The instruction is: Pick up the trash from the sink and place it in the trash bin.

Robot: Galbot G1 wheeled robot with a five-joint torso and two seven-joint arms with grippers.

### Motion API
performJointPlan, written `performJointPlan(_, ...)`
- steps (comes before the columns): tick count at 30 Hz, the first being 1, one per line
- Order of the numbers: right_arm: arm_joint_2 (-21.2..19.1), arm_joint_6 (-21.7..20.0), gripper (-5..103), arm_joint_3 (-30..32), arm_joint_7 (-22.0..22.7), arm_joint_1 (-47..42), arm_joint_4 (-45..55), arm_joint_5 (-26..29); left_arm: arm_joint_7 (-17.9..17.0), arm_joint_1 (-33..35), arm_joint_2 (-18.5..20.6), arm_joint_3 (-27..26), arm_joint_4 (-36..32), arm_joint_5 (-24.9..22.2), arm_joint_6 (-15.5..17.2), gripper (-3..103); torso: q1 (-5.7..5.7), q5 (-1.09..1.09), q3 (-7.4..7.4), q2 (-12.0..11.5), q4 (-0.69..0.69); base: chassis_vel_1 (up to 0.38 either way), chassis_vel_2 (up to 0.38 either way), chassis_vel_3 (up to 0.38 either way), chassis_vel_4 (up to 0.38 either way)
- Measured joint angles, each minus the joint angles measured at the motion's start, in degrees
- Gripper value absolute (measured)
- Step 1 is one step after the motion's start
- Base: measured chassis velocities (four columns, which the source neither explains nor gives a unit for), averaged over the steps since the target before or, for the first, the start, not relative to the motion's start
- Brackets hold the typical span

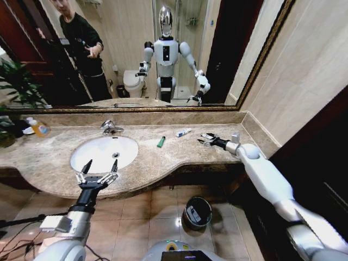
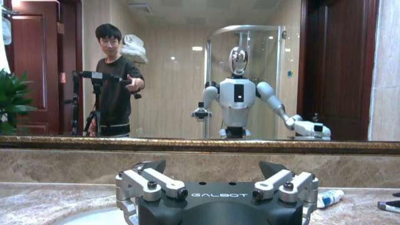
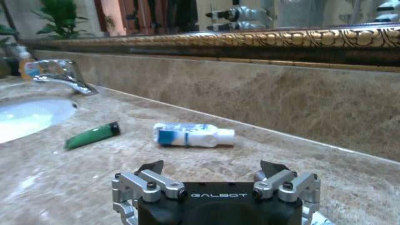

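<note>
Left gripper [image 1: 98, 168] fingers wide at sink [image 1: 81, 163] rim, right gripper [image 1: 206, 139] wide; reach step: white tube [image 1: 183, 132] at its 10 o'clock on table [image 1: 163, 157], needs advance.

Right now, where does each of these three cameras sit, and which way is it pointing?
Head view: high on the robot, looking down at the beige marble counter, white oval sink and round dark bin; both arms show.
Left wrist view: behind the open left end effector, facing the mirror.
Right wrist view: behind the open right end effector, low over the counter.
Shared: small green tube, white-and-blue tube.
</note>
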Motion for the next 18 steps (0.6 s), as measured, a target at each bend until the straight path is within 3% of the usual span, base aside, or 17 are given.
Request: performJointPlan(18, 2.3, -0.4, 102, -2.5, 1.0, 8.5, -12.8, -4.2, 0.0, 0.0, 0.0, 0.0, 0.0, 0.0, 0.0, 100, -0.01, 0.00, -0.01, 0.0, 0.00, 0.000, 0.000, 0.000, 0.000)
